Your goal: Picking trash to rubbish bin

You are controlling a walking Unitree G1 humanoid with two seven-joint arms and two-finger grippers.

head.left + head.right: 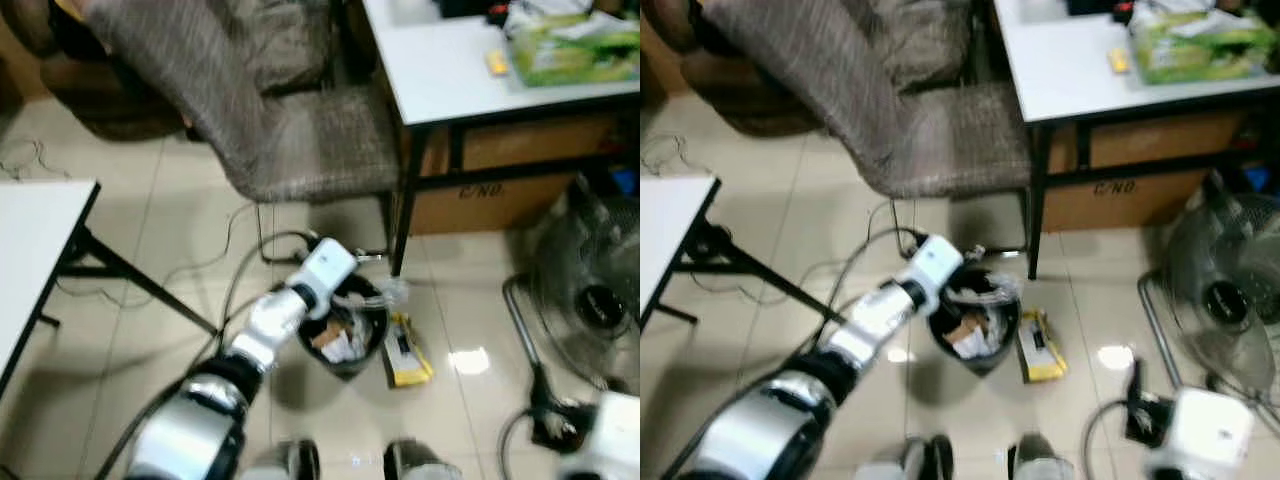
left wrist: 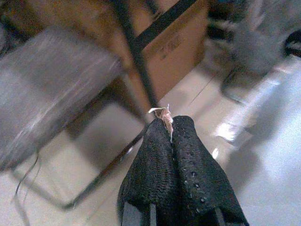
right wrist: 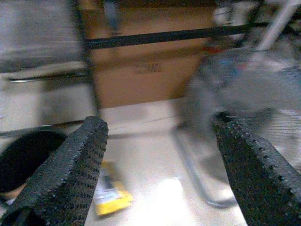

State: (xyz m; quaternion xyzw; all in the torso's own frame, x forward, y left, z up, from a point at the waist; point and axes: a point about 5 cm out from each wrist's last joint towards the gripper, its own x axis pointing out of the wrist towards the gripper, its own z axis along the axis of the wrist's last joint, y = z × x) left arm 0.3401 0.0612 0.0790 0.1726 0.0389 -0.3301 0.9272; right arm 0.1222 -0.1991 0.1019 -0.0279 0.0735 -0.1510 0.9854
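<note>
On the left, the left end effector (image 2: 169,125) has its black fingers pressed together on a small scrap of pale trash (image 2: 163,113) that peeks out at the tips. In the head views that arm reaches out over the far-left rim of the black rubbish bin (image 1: 345,335), which stands on the floor just in front of the tabletop's dark leg (image 1: 402,200) and already holds crumpled paper. To finish this step well, I would carry the fingertips a little back toward me, until they hang over the bin's open middle rather than its rim. Then part them fully and pause, since so light a scrap may cling to the textured pads.

Just right of the bin, a yellow wrapper (image 1: 405,352) lies flat on the floor, touching or nearly touching the bin's side; it looks like the next piece to collect.

On the far right, the right end effector (image 3: 160,174) hangs low with its fingers wide apart, holding nothing, near the floor fan (image 1: 590,290).
</note>
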